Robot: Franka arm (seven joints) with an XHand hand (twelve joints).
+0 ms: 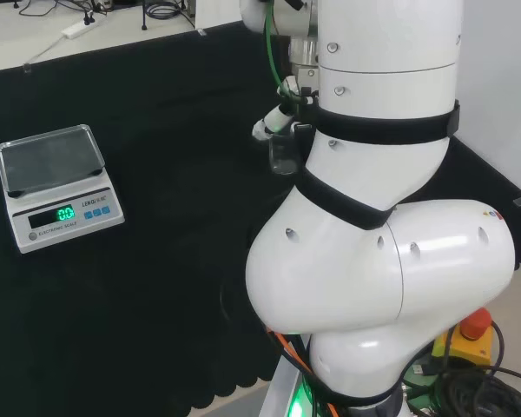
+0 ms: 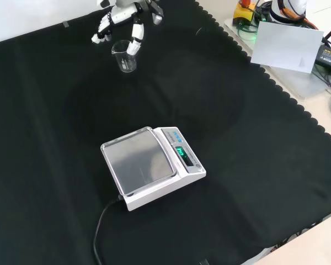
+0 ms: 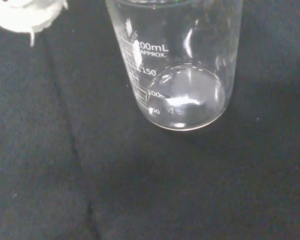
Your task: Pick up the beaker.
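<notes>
In your head view the black and white hand (image 1: 275, 119) sits left of the big white arm links, with the clear glass beaker (image 1: 283, 155) directly under its fingers; the white digital scale with a steel pan (image 1: 56, 184) lies well apart to the left. In your front view the hand (image 2: 123, 16) enters at the top, one finger reaching the beaker's (image 2: 123, 56) rim, another spread away; whether it grasps you cannot tell; the scale (image 2: 150, 164) stands nearer the camera. In your wrist view the empty, graduated beaker (image 3: 178, 65) stands upright on the black cloth (image 3: 150, 190) beside a blurred white fingertip (image 3: 27, 16).
</notes>
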